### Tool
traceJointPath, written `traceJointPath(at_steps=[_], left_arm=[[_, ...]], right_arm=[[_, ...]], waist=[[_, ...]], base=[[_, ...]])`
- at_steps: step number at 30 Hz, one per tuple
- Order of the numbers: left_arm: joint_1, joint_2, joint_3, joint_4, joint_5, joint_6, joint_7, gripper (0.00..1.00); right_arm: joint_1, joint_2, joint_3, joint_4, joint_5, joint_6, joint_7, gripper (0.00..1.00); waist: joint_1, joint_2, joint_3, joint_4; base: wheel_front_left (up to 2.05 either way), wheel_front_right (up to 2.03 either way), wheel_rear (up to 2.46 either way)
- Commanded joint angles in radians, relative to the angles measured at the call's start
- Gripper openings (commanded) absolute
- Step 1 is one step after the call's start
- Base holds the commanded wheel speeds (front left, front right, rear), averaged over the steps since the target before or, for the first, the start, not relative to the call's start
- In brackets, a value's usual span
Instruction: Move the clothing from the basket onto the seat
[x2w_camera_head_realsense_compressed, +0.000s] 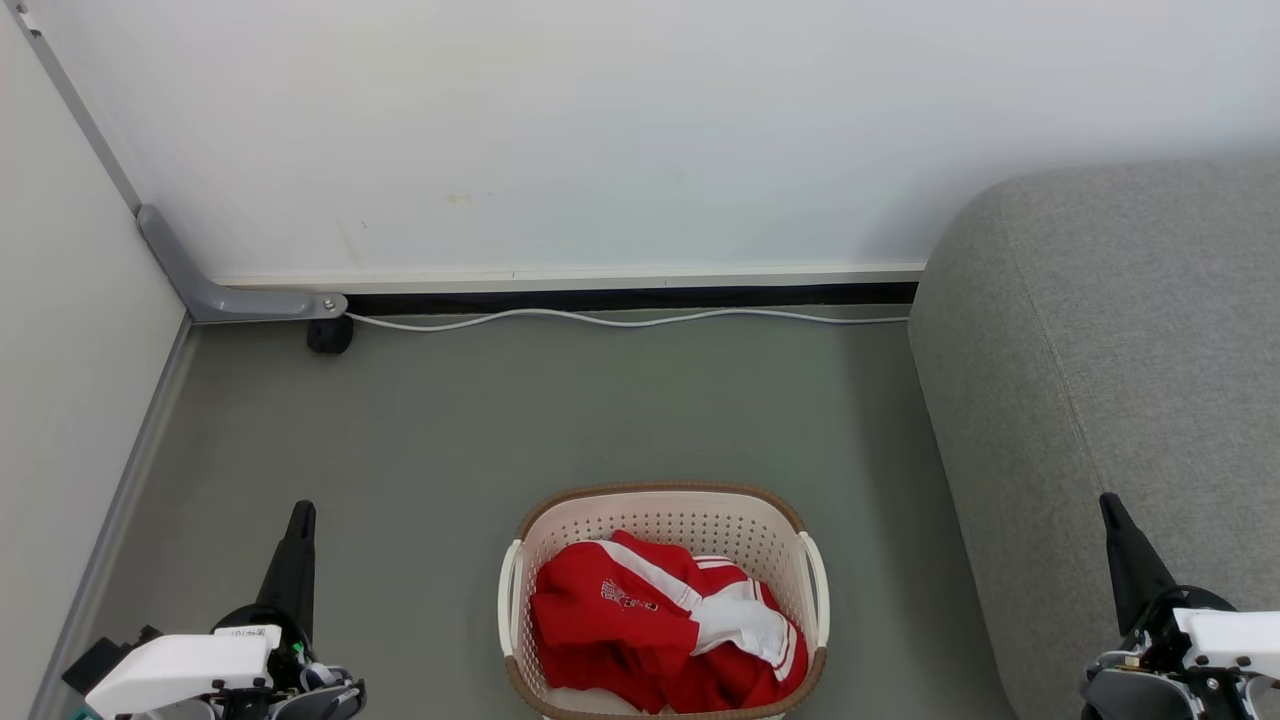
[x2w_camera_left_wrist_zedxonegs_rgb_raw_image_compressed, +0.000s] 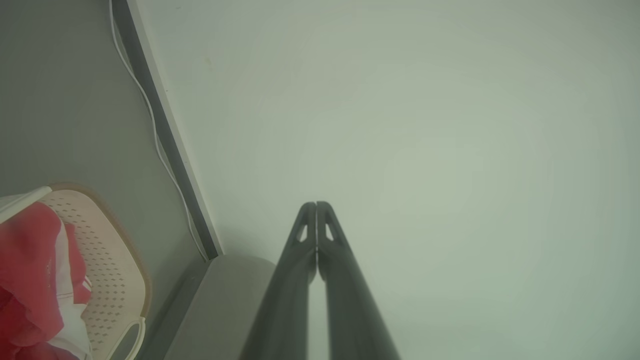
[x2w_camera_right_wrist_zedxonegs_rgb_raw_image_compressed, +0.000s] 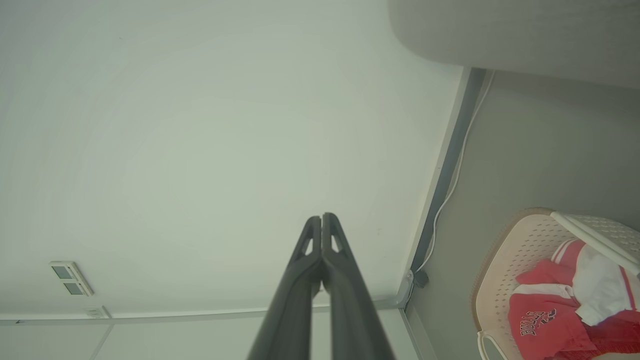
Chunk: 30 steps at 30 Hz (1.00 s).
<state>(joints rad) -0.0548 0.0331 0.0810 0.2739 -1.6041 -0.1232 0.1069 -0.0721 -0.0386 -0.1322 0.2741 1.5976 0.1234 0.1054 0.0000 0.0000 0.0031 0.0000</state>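
Both clenched, left tool (x2w_camera_head_realsense_compressed: 302, 510) and right tool (x2w_camera_head_realsense_compressed: 1108, 502) flank a cream perforated plastic basket (x2w_camera_head_realsense_compressed: 662, 524) holding red, white-striped clothing (x2w_camera_head_realsense_compressed: 612, 625).

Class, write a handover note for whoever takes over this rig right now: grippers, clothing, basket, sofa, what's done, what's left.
Left gripper: shut, empty, left of the basket.
Right gripper: shut, empty, on the sofa side.
Clothing: in the basket, which stands on the floor left of the sofa.
Done: nothing yet.
Left: lift the clothing out and put it on the sofa.
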Motion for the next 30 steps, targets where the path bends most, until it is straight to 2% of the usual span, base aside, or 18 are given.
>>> traceJointPath(at_steps=[1,30], left_arm=[[-0.053,0.017,0.032,-0.029,-0.005,-0.007,0.006,0.00],[-0.053,0.017,0.032,-0.029,-0.005,-0.007,0.006,0.00]], right_arm=[[-0.036,-0.012,0.019,-0.029,0.011,0.007,0.008,0.00],[-0.036,-0.012,0.019,-0.029,0.011,0.007,0.008,0.00]], waist=[[0.0000,0.0000,0.000,0.000],[0.0000,0.0000,0.000,0.000]], base=[[0.00,0.00,0.00],[0.00,0.00,0.00]])
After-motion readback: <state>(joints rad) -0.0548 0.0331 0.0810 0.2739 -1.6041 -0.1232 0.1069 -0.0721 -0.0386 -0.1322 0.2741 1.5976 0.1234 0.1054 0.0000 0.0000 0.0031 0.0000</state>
